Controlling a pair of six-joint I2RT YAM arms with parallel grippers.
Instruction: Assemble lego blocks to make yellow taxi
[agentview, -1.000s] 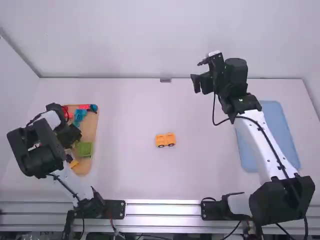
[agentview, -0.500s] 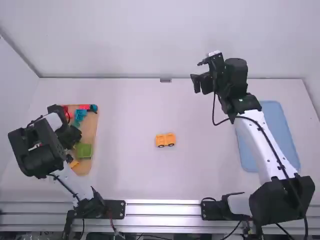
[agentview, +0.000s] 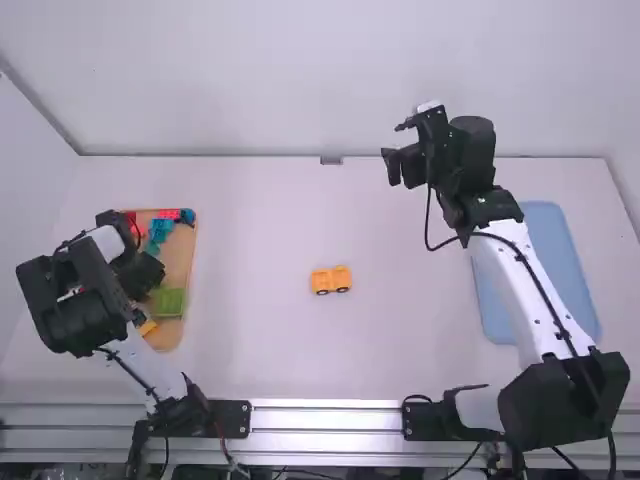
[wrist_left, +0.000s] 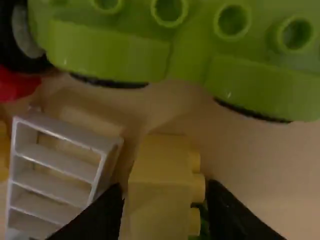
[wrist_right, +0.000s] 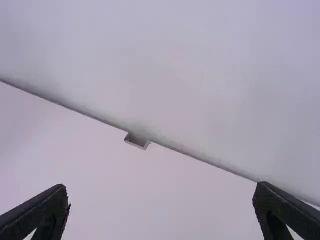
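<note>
Left hand (wrist_left: 165, 192): its fingers stand narrowly apart, one on each side of the yellow brick (wrist_left: 157, 160), with a slim gap showing at either side, so I judge the grasp is not made.
Right hand (wrist_right: 160, 192): wide and empty, above the far part of the worktop (agentview: 260, 300).
Yellow brick: directly between the left hand's fingertips, over the tan tray (agentview: 180, 250); its visible length runs across the line joining the tips, and the left hand is by far the nearer.
Brick's look: plain, pale yellow and boxy, its round studs facing sideways toward one finger (a squeeze would probably press on them, so it may seat unevenly).
Neighbours: green studded base (wrist_left: 110, 55) near its far end, white slatted piece (wrist_left: 55, 170) just beside it.
Yellow-orange wheeled assembly (agentview: 331, 280): upright on the middle of the worktop, to the right of the left hand; likely the taxi so far, partly built.
Next move: probably close evenly on the brick, then lift clear of the slats, which could snag.
</note>
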